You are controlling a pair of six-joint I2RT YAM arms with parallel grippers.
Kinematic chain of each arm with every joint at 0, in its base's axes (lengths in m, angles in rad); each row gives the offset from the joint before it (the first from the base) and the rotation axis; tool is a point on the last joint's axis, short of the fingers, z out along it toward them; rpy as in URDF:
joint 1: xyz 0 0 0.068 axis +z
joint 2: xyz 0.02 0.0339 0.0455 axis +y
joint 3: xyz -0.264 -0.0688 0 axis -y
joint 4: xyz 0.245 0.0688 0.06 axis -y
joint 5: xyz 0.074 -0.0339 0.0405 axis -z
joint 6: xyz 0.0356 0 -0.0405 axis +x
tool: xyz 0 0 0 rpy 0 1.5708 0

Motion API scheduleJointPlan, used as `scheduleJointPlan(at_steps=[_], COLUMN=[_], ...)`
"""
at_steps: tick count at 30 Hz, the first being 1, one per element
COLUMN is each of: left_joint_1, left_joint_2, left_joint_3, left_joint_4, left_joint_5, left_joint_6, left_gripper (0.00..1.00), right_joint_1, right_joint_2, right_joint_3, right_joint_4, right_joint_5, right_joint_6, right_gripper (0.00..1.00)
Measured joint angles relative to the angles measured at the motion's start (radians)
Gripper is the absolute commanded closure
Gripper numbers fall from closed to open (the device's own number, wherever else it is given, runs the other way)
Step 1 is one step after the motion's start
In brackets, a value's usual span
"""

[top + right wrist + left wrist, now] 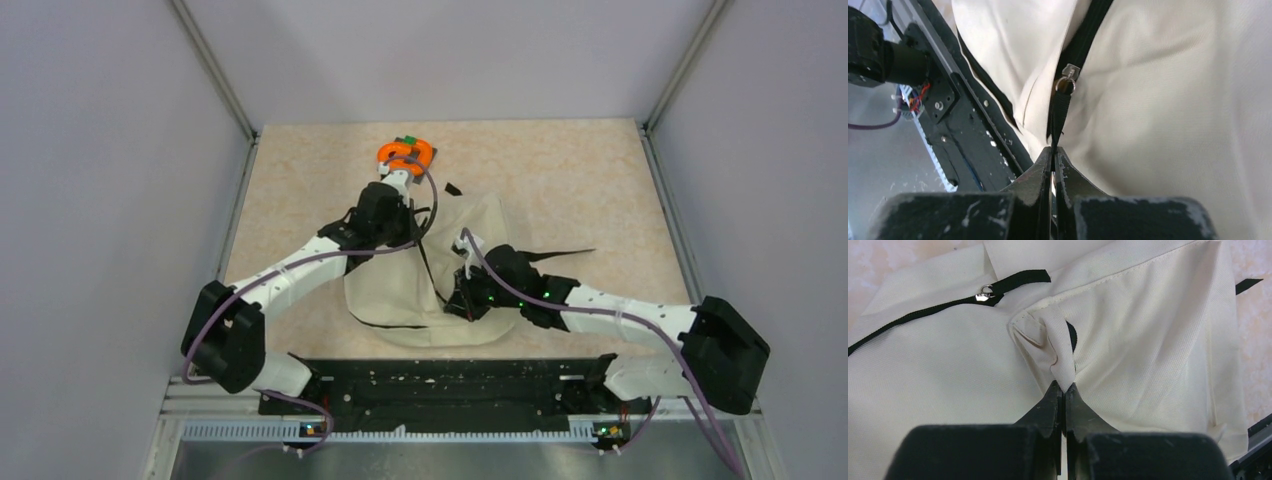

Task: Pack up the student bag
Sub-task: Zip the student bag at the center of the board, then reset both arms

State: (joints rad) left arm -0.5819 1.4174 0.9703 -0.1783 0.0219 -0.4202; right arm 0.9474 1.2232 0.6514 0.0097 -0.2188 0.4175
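Note:
The cream-beige student bag (400, 290) lies flat in the middle of the table, with black straps and a black zipper line. My left gripper (1064, 387) is shut on a pinched fold of the bag's cream fabric (1055, 342) at its far top edge; a zipper slider (983, 296) shows beyond it. My right gripper (1054, 150) is shut on a black zipper pull strap (1060, 107) hanging from a metal slider (1069, 71) near the bag's front. In the top view the left gripper (405, 180) is at the bag's far edge and the right gripper (465, 295) over its near right part.
An orange-and-grey object with a green piece (407, 153) lies on the table just behind the bag, by my left wrist. A black rail (440, 385) runs along the near edge. Grey walls enclose the beige tabletop (600, 200) on three sides.

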Motion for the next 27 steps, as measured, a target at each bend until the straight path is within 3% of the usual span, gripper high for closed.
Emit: scheduleJointPlan(at_steps=[19,21,23,25,27], left_joint_1=[0.112,0.114,0.114,0.115,0.117], left_joint_2=[0.085,0.085,0.085,0.083,0.069], left_joint_3=[0.015,0.015,0.015,0.013,0.005], left_joint_4=[0.126,0.133,0.135,0.15,0.177], left_joint_5=[0.063,0.064,0.068,0.068,0.064], left_joint_6=[-0.048,-0.044,-0.032,-0.014,-0.009], left_gripper=[1.0,0.89,0.57,0.35,0.23], right_joint_1=[0.156,0.156,0.156,0.156,0.148], right_joint_2=[0.089,0.089,0.084,0.071,0.048], right_joint_3=[-0.032,-0.018,0.006,0.034,0.066], right_joint_4=[-0.116,-0.131,-0.143,-0.155,-0.169], right_joint_5=[-0.115,-0.101,-0.071,-0.033,0.012], right_joint_6=[-0.058,-0.058,-0.059,-0.058,-0.071], right_gripper=[1.0,0.79,0.53,0.32,0.22])
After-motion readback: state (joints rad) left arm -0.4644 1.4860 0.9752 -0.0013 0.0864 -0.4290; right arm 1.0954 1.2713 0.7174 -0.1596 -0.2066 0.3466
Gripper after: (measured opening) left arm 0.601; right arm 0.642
